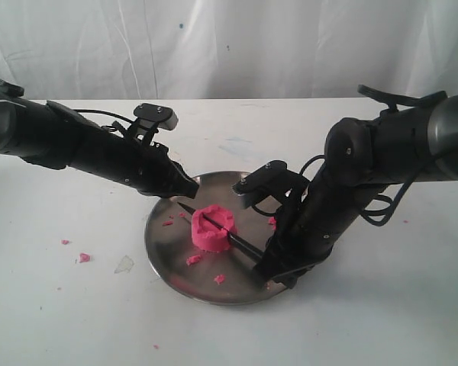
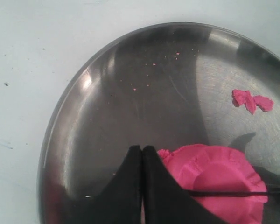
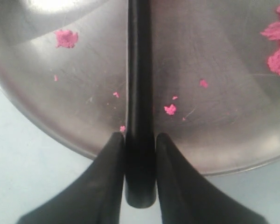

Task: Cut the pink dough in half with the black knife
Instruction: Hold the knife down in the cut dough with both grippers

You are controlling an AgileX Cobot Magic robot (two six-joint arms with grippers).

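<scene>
The pink dough (image 1: 212, 229) is a round lump in the middle of the steel plate (image 1: 168, 252). The black knife (image 1: 244, 245) lies across its top, and the blade shows as a thin dark line (image 2: 224, 192) over the dough (image 2: 219, 177). My right gripper (image 1: 273, 267) at the plate's near right rim is shut on the knife's handle (image 3: 139, 70), which stands between the fingers (image 3: 113, 154). My left gripper (image 1: 191, 191) is shut with nothing visible between its fingers, its tips (image 2: 141, 149) over the plate right beside the dough's far left edge. The knife's tip shows just below that gripper.
Pink crumbs lie on the plate (image 1: 194, 260) (image 2: 251, 101) (image 3: 66, 38), and more sit on the white table to the left (image 1: 84, 258). A small clear scrap (image 1: 124, 264) lies by the plate's left rim. A white curtain hangs behind the table.
</scene>
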